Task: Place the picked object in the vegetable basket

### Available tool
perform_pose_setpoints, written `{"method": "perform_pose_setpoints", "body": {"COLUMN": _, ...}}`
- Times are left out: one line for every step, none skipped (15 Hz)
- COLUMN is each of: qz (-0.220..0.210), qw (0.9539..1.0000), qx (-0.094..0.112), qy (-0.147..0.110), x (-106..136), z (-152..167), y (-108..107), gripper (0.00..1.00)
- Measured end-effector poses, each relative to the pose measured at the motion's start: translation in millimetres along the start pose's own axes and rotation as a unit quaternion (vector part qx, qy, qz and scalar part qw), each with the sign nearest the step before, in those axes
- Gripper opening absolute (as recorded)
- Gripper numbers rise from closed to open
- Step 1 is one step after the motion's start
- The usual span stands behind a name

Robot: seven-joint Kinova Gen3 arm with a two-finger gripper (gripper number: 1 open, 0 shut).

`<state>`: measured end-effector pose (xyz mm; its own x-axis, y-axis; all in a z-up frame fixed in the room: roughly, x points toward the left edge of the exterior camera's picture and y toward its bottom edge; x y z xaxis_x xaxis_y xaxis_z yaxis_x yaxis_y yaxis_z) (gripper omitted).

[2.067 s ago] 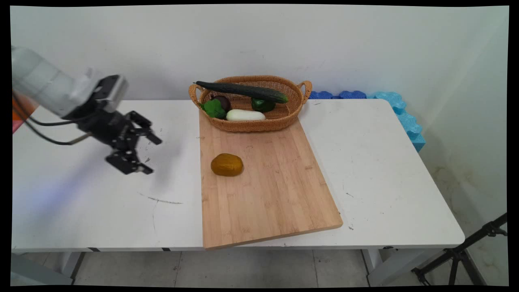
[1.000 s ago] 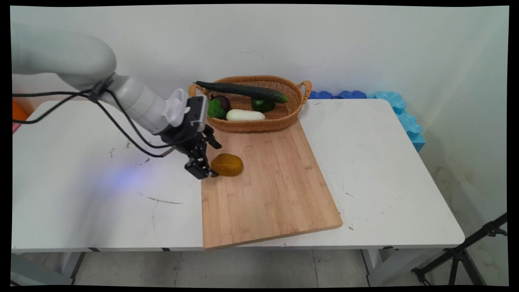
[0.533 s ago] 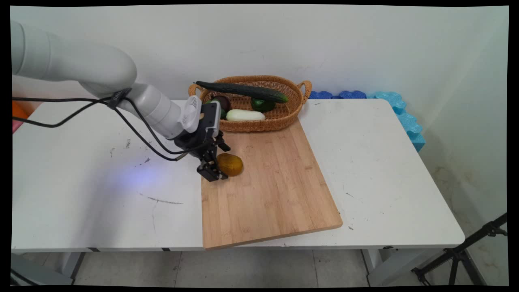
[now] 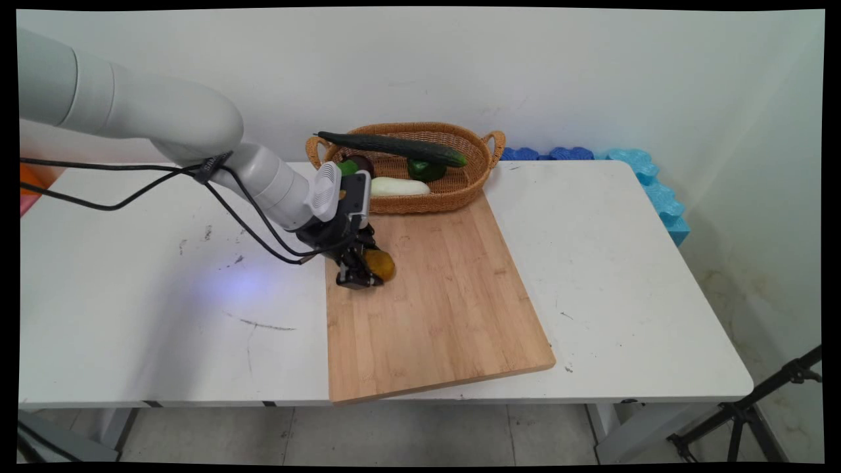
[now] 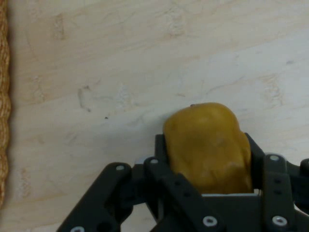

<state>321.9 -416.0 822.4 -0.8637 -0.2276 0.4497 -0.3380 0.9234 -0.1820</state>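
At the white table, my gripper (image 4: 366, 273) is down on the left part of the wooden cutting board (image 4: 433, 309), set around a yellow-brown potato (image 4: 384, 264). In the hand view the potato (image 5: 207, 150) sits inside the gripper (image 5: 205, 143), with black metal against both its flanks. I cannot tell from either view whether the gripper is clamped on it or only set around it.

The potato rests on the board; no gap shows beneath it, so I judge it is not lifted. It lies close to the board's left edge, at about 11 o'clock from the board's centre.

At about 1 o'clock from the gripper, a woven basket (image 4: 420, 202) sits on the far end of the board. A long dark cucumber (image 4: 394, 148) lies across its rim. Inside are a pale white vegetable (image 4: 402, 187) and a green pepper (image 4: 426, 171). More produce, green and dark, is half hidden behind the wrist. The basket's weave (image 5: 4, 96) shows at the hand view's left edge, well apart from the potato.

From 3 to 6 o'clock the board is bare wood. The arm's black cables (image 4: 131, 197) hang over the table (image 4: 624, 263) at 9 o'clock. Blue foam blocks (image 4: 647, 172) line the far right corner, and a black tripod (image 4: 775, 387) stands on the floor at 4 o'clock. Nothing crowds the gripper; the basket is the nearest thing to it.
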Motion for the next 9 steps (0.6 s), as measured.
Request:
{"method": "perform_pose_setpoints", "body": {"qz": 0.0, "qw": 1.0, "qx": 0.0, "qy": -0.001, "x": 0.8, "z": 0.9, "y": 0.3, "gripper": 0.0}}
{"method": "perform_pose_setpoints", "body": {"qz": 0.001, "qw": 1.0, "qx": 0.0, "qy": -0.001, "x": 1.5, "z": 1.4, "y": 0.4, "gripper": 0.0}}
{"method": "perform_pose_setpoints", "body": {"qz": 0.001, "qw": 1.0, "qx": 0.0, "qy": -0.001, "x": 2.8, "z": 1.9, "y": 0.4, "gripper": 0.0}}
{"method": "perform_pose_setpoints", "body": {"qz": 0.001, "qw": 1.0, "qx": 0.001, "qy": -0.001, "x": 3.7, "z": 2.1, "y": 0.2, "gripper": 0.0}}
{"method": "perform_pose_setpoints", "body": {"qz": 0.0, "qw": 1.0, "qx": 0.002, "qy": 0.0, "x": 5.6, "z": 2.0, "y": -0.4, "gripper": 0.0}}
{"method": "perform_pose_setpoints", "body": {"qz": -0.001, "qw": 1.0, "qx": 0.004, "qy": 0.0, "x": 7.0, "z": 1.6, "y": -1.1, "gripper": 0.0}}
{"method": "perform_pose_setpoints", "body": {"qz": -0.004, "qw": 1.0, "qx": 0.006, "qy": 0.001, "x": 10.1, "z": 0.6, "y": -2.5, "gripper": 0.0}}
{"method": "perform_pose_setpoints", "body": {"qz": -0.008, "qw": 0.9999, "qx": 0.011, "qy": 0.004, "x": 14.0, "z": -1.6, "y": -4.8, "gripper": 0.0}}
{"method": "perform_pose_setpoints", "body": {"qz": -0.015, "qw": 0.9997, "qx": 0.017, "qy": 0.007, "x": 18.8, "z": -4.6, "y": -7.5, "gripper": 0.0}}
